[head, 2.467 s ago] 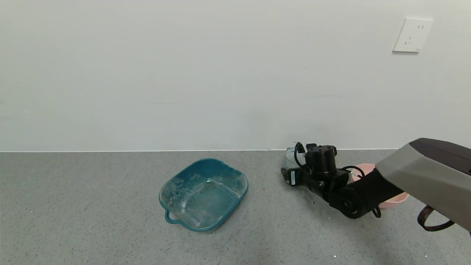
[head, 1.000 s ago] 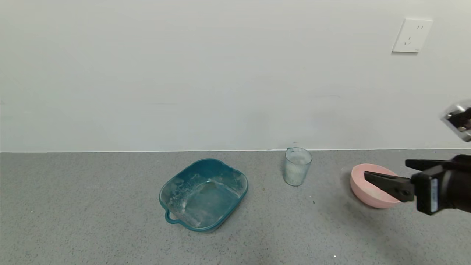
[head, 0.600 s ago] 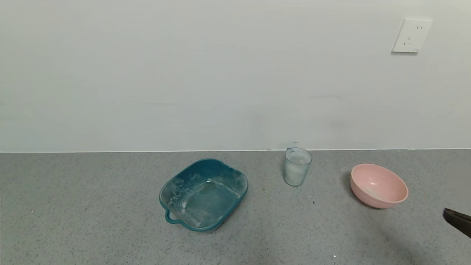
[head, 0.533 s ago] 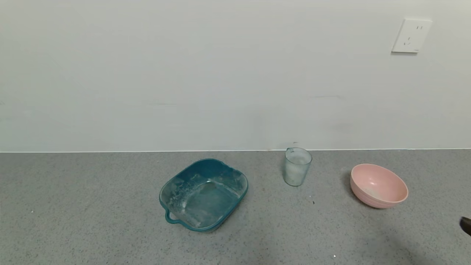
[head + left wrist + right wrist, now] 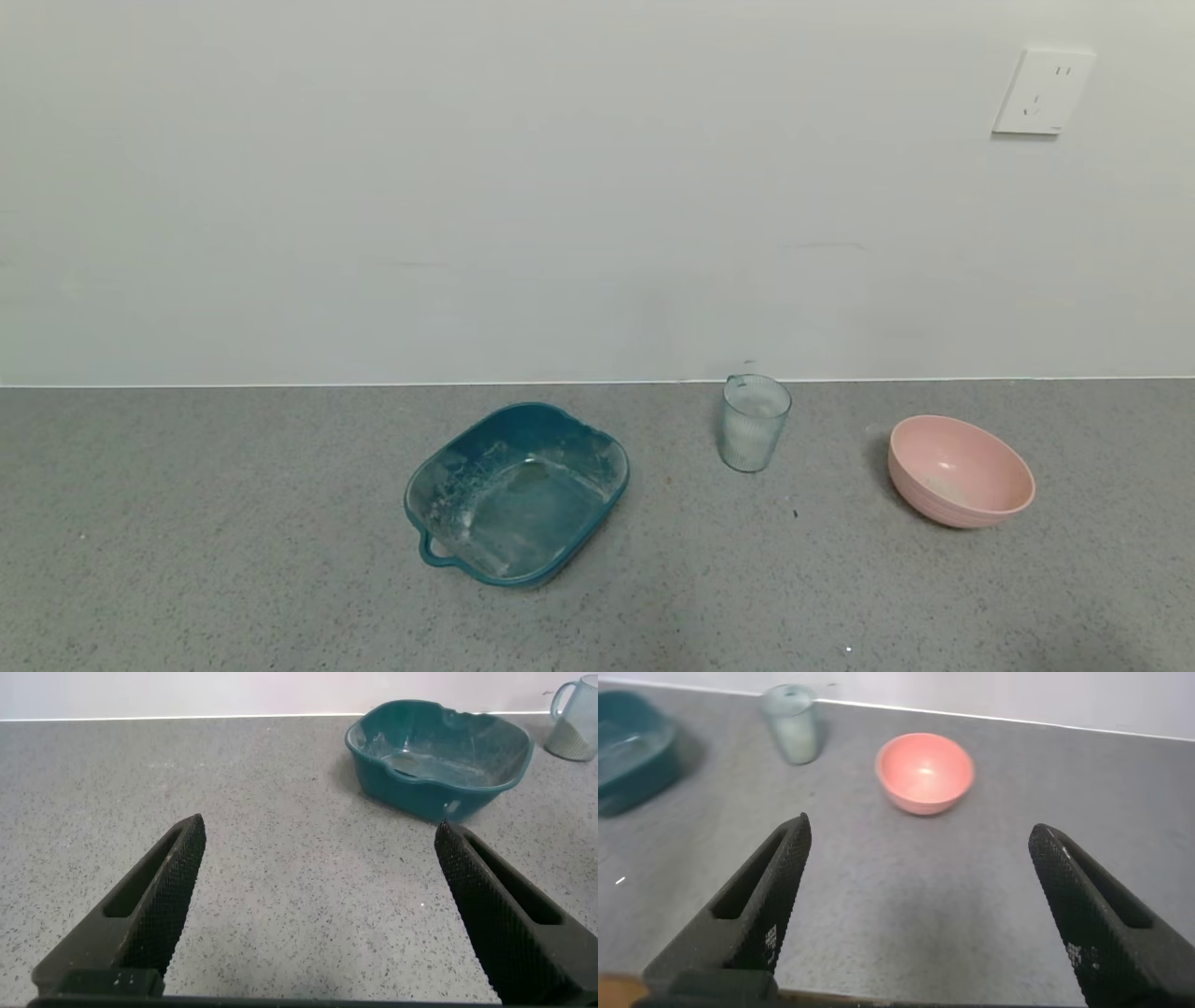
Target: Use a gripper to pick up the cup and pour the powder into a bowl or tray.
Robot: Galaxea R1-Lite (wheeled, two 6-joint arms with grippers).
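Note:
The ribbed pale blue-green cup stands upright near the wall, with pale powder clouding its lower part. It also shows in the right wrist view and at the edge of the left wrist view. The pink bowl sits to its right, also seen in the right wrist view, with a faint pale dusting inside. Neither gripper shows in the head view. My right gripper is open and empty, well back from the bowl and cup. My left gripper is open and empty over bare counter.
A teal squarish tray with a handle and whitish residue sits left of the cup, also in the left wrist view. The grey speckled counter ends at a white wall with a socket.
My right gripper let go of the cup, drew back to the right past the bowl and left the head view. The cup stays standing where it was.

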